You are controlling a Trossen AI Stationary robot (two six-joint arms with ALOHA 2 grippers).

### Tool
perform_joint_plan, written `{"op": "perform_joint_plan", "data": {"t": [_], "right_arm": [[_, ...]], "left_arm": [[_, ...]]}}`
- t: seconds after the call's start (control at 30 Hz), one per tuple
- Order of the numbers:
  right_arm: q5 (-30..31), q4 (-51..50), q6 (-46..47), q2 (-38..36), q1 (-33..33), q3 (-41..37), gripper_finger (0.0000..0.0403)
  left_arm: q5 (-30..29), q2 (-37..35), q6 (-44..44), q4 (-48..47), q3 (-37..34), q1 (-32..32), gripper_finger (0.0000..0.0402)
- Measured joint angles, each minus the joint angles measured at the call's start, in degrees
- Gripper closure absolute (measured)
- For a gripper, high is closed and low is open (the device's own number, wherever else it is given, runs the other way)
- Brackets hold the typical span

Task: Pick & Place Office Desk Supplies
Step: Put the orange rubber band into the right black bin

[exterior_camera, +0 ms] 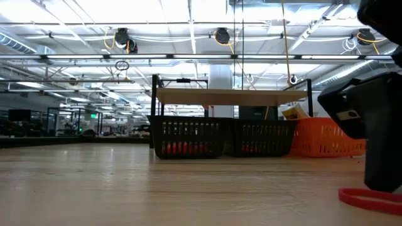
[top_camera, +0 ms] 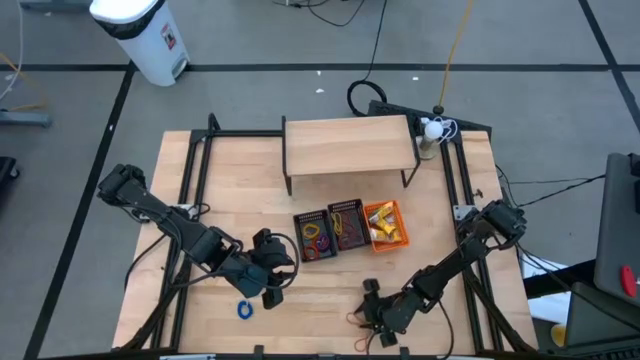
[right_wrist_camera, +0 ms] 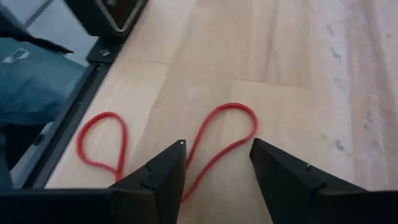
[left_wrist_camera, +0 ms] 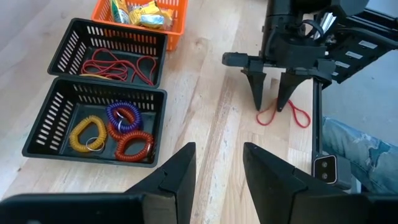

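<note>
bench (top_camera: pixel 200 200): light wood | small wooden shelf (top_camera: pixel 348 142): at bench's far edge | white bin (top_camera: pixel 140 35): on floor beyond bench's far-left corner | cables (top_camera: pixel 365 60): floor behind shelf

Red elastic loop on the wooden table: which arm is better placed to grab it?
Right. The right gripper hovers with open fingers straddling the thin red elastic loop; the left gripper sits far across the table, near a blue ring.

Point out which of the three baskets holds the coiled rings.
The black basket at the end of the row, farthest from the orange basket. It holds yellow, purple and red coiled rings; the middle black basket holds thin red bands.
</note>
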Motion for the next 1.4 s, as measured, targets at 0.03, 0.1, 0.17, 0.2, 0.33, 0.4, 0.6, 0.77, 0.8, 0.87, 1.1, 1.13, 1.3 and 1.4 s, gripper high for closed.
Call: {"op": "perform_joint_plan", "data": {"t": [0.03, 0.1, 0.17, 0.2, 0.33, 0.4, 0.6, 0.77, 0.8, 0.87, 1.1, 1.13, 1.3, 1.4], "right_arm": [[0.73, -0.57, 0.64, -0.02, 0.0, 0.02, 0.0228], [1.09, -1.35, 1.51, -0.07, 0.0, 0.02, 0.0233], [1.2, -1.49, 1.64, -0.07, -0.02, 0.0, 0.0239], [1.17, -1.51, 1.79, -0.07, -0.02, 0.0, 0.0242], [1.09, -1.86, 3.56, -0.08, -0.06, 0.0, 0.0258], [1.02, -2.37, 4.92, -0.12, -0.09, 0.0, 0.0272], [-1.29, -3.53, 8.23, -0.28, -0.95, 0.0, 0.035], [-4.46, -3.33, 10.13, -0.35, -1.47, -0.07, 0.0395], [-4.78, -3.23, 11.02, -0.35, -1.54, -0.07, 0.0397], [-5.6, -2.82, 11.59, -0.35, -1.79, -0.1, 0.0401], [-5.0, 3.17, 8.39, -1.93, -1.6, -0.37, 0.0403], [-4.98, 3.94, 7.62, -2.32, -1.6, -0.37, 0.0403], [-2.58, 6.23, 4.14, -5.78, -1.45, -0.6, 0.0402], [-0.77, 4.88, 2.11, -8.37, -1.43, -0.61, 0.0402]], "left_arm": [[0.0, 0.0, -0.01, 0.0, 0.0, 0.0, 0.0268], [0.04, 0.0, -0.07, 0.0, 0.0, 0.0, 0.0268], [0.15, 0.0, -0.2, 0.0, 0.0, 0.0, 0.0268], [0.15, 0.0, -0.34, 0.01, 0.0, 0.0, 0.0268], [0.15, 0.0, -0.37, 0.0, 0.0, 0.0, 0.0268], [0.15, 0.0, -0.37, 0.0, 0.0, 0.0, 0.0268], [0.15, 0.0, -0.41, 0.0, 0.0, 0.0, 0.0268], [0.16, 0.0, -0.44, 0.02, 0.0, 0.0, 0.0268], [0.23, 0.0, -0.44, 0.0, 0.0, 0.0, 0.0268], [0.35, 0.0, -0.46, 0.02, 0.0, 0.0, 0.0268], [0.38, 0.0, -0.46, 0.02, 0.0, 0.0, 0.0268], [0.39, 0.0, -0.48, 0.0, 0.0, 0.0, 0.0268], [0.39, 0.0, -0.5, 0.0, 0.0, 0.0, 0.0268], [0.4, 0.0, -0.5, 0.09, 0.0, 0.0, 0.0268]]}}
